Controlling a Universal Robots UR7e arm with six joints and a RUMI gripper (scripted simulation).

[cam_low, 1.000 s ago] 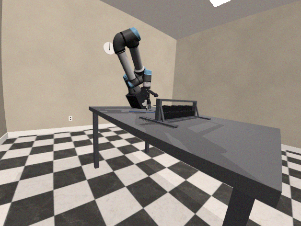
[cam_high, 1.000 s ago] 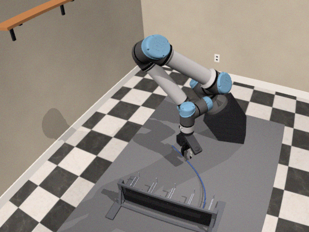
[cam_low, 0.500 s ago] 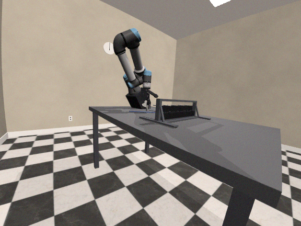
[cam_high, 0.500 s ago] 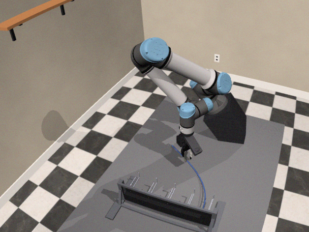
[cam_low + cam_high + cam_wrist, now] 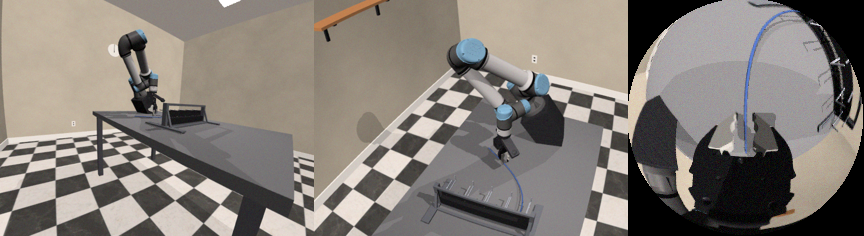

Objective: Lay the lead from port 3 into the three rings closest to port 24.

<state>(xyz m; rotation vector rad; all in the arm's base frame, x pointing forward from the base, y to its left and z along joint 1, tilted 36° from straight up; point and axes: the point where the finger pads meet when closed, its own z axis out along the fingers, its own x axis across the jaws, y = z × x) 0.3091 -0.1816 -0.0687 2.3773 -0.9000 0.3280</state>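
The blue lead [image 5: 517, 182] lies on the grey table. It curves from its plugged end at the right end of the rack [image 5: 484, 208] back to a free end by the arm. The rack stands upright, with several steel rings [image 5: 469, 189] along the side facing the arm; none holds the lead. My gripper [image 5: 503, 158] is low over the table, straddling the lead near its free end. In the wrist view the fingers stand a little apart, with the lead [image 5: 753, 65] running between them without touching either. In the exterior view the gripper [image 5: 154, 111] is just left of the rack [image 5: 184, 114].
The rack's flat feet [image 5: 429, 214] stick out on the table at both ends. The arm's dark base [image 5: 542, 121] sits at the table's far edge. The table edge [image 5: 192, 162] drops to a checkered floor.
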